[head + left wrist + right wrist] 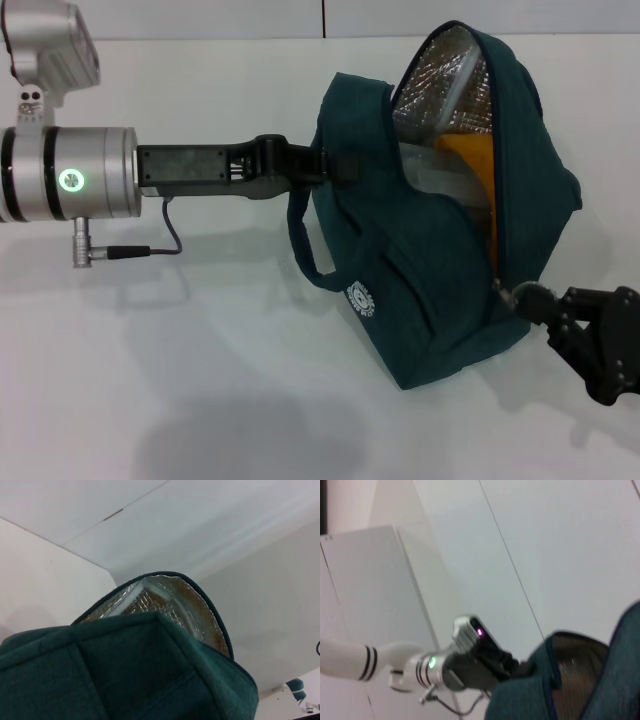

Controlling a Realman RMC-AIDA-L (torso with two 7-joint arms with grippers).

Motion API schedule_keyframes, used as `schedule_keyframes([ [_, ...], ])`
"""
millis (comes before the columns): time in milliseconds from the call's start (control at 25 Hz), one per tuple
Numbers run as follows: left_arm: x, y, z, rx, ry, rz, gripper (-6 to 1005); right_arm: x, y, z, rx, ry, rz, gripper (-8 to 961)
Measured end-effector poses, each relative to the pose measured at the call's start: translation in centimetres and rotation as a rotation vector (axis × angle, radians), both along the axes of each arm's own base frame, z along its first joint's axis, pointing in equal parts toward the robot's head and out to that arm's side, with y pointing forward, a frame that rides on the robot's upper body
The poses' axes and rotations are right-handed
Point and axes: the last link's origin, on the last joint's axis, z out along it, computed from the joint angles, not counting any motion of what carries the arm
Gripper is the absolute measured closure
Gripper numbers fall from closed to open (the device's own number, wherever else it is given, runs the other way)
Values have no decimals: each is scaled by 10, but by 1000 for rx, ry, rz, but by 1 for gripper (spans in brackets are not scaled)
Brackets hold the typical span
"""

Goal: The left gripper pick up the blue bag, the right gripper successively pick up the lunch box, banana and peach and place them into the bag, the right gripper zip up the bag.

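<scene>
Holding the blue bag [430, 290] up off the table [200, 400] by its left edge, left gripper [325, 165] clamping shut on the fabric so the mouth is gaping for zipping; left arm reaching in level from the left. Showing lunch box [445, 178] and banana [470, 165] inside; peach not visible. Right gripper [535, 303] angling up from lower right, pinching closed at the zipper pull [505, 292], apparently starting the zip
</scene>
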Motion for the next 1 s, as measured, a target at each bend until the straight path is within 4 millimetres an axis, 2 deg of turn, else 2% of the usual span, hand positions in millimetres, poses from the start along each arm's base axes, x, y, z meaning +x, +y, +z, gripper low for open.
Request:
schedule_keyframes([
  [320,0,0,0,1,1,-4,963,-10,9,5,37,45,31,936],
  [680,0,-1,-3,10,-2,-19,957,-34,36,10,100,85,102,936],
  [1000,1,-1,-3,27,0,-41,949,-46,51,14,128,103,133,936],
])
